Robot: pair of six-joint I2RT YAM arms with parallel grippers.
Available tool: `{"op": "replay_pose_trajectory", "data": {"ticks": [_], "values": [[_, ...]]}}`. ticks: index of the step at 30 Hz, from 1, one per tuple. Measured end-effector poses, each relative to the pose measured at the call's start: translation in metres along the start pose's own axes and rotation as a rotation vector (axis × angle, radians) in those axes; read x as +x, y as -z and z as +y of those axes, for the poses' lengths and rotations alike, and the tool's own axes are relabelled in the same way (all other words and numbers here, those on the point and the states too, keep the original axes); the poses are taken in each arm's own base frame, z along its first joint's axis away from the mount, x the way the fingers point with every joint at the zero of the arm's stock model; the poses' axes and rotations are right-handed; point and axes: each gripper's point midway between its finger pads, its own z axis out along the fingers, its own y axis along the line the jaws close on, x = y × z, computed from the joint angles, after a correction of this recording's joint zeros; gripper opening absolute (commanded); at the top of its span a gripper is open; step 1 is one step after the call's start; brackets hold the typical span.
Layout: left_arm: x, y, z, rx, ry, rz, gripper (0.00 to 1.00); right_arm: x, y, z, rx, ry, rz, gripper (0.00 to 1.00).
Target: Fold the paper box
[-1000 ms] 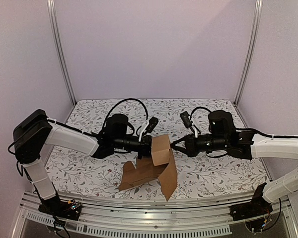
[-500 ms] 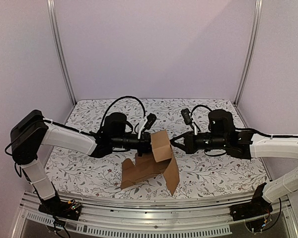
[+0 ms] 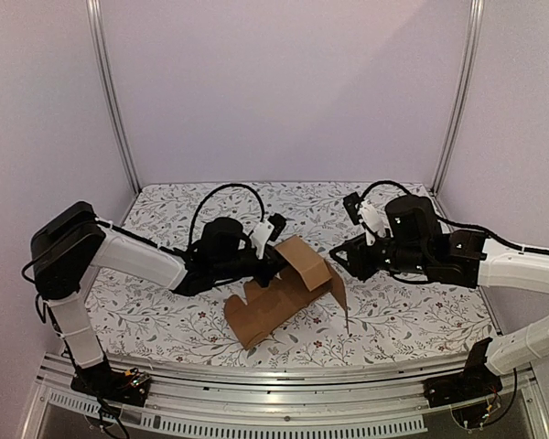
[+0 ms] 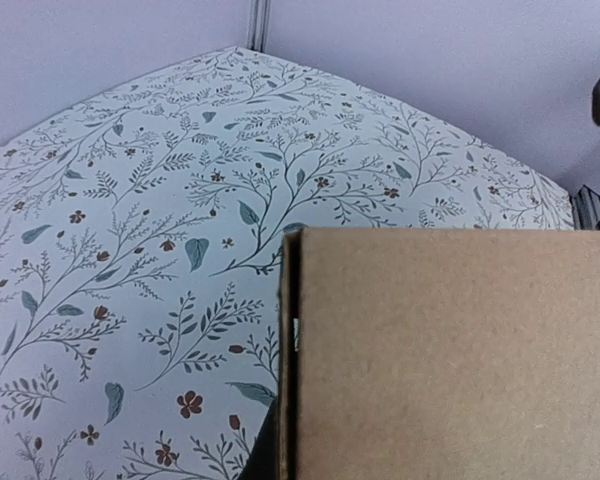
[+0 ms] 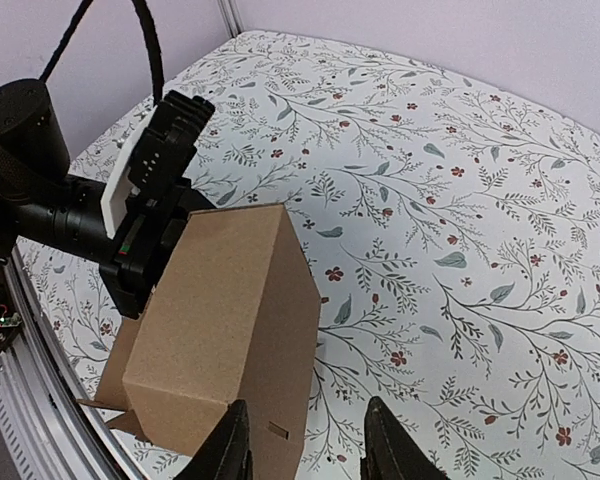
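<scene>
Paper box, one piece of plain brown cardboard, stands half-formed at the middle of the bench, toward its near edge, between the two hands. Its lower left panels rest on the floral cloth, its upper part is raised and tilted, and one flap hangs down at its right end. From left to right in the top view: the left arm, one of two, white-shelled with black joints, reaches in low across the bench. The left hand is closed tight on the box's upper left wall; the left wrist view shows only a cardboard face filling its lower right, with a folded edge running down the middle of the picture. The right wrist view shows the box as a squarish shell with a small slot cut near its bottom corner, and the left hand clamped against its far side. The right hand hovers just beside the box's right end, its two fingers spread part way with nothing between them. One black cable loops above each arm.
</scene>
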Motion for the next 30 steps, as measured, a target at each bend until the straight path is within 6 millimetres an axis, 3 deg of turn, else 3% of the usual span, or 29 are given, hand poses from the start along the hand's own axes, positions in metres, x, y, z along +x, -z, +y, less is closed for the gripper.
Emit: {"op": "replay_pose_trajectory", "data": {"ticks": [4, 7, 12, 18, 30], "values": [[0.042, -0.018, 0.011, -0.029, -0.026, 0.072, 0.0, 0.001, 0.0, -0.014, 0.058, 0.009, 0.009, 0.49], [0.072, -0.029, 0.015, -0.033, -0.045, 0.128, 0.0, 0.002, 0.0, -0.02, 0.076, 0.006, 0.014, 0.5], [0.063, -0.045, 0.016, -0.029, -0.087, 0.1, 0.0, 0.005, -0.007, -0.027, 0.098, -0.011, 0.036, 0.52], [0.063, -0.053, 0.01, -0.018, -0.137, 0.09, 0.0, 0.022, -0.036, -0.027, 0.097, -0.054, 0.111, 0.53], [0.062, -0.062, -0.006, 0.015, -0.202, 0.081, 0.0, 0.034, -0.081, -0.025, 0.076, -0.107, 0.163, 0.46]]}}
